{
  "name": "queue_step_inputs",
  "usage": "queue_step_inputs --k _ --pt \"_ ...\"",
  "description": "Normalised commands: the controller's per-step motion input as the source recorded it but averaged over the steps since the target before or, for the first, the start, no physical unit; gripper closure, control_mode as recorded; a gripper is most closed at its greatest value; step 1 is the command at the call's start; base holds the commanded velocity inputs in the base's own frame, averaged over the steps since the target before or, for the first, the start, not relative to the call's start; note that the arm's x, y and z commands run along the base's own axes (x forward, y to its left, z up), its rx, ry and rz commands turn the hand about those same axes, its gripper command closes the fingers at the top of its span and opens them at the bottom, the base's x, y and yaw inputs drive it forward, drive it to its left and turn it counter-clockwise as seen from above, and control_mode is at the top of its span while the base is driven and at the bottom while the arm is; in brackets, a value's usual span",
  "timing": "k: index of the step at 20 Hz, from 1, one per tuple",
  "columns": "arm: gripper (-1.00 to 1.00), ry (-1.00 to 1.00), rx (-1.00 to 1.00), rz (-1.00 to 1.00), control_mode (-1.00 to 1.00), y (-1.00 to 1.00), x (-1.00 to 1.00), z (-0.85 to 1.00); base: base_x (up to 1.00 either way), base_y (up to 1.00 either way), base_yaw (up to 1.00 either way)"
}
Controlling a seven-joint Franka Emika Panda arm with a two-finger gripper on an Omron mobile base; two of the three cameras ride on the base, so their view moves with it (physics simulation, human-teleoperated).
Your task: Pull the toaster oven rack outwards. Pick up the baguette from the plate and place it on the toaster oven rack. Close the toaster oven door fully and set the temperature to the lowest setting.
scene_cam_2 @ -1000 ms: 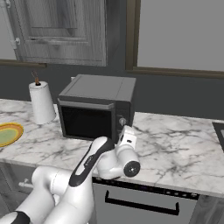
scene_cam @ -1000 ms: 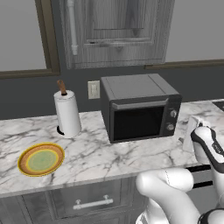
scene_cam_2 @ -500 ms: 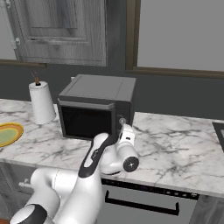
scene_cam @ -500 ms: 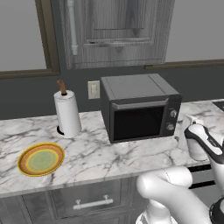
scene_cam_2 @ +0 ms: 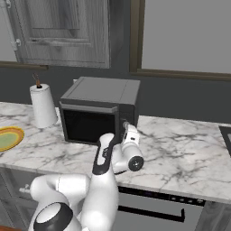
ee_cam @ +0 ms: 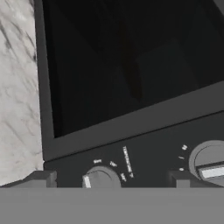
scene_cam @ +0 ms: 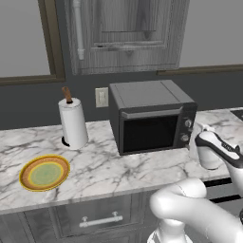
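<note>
The toaster oven (scene_cam: 142, 100) stands on the marble counter, and its toaster oven door (scene_cam: 149, 134) is shut flat against the front. Behind the dark glass I cannot make out the toaster oven rack or the baguette. The yellow-orange plate (scene_cam: 45, 172) lies bare at the counter's left. My gripper (scene_cam: 195, 138) hovers just in front of the oven's right side panel. In the hand view its two fingertips (ee_cam: 41, 179) stand wide apart on either side of one small knob (ee_cam: 99, 179), not touching it. A second knob (ee_cam: 210, 161) sits further along. The gripper (ee_cam: 111, 181) is open.
A white paper towel roll (scene_cam: 73, 124) stands left of the oven, with a wall outlet (scene_cam: 101, 97) behind. A grey wall cabinet (scene_cam: 126, 33) hangs above the oven. Bare marble counter (scene_cam_2: 180, 144) stretches right of the oven; drawers lie below its front edge.
The hand has moved left and slightly up, closing in on the oven's knob panel. The jaws stay wide apart, and oven, plate and roll have not moved.
</note>
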Motion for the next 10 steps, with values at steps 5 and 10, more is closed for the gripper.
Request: queue_step_inputs --k 5,10 --pt "-1.0 0.0 0.0 0.0 -1.0 -0.07 0.26 -0.08 0.0 0.0 0.0" --pt "-1.0 0.0 -0.03 0.0 -1.0 -0.12 0.08 -0.16 0.0 0.0 0.0"
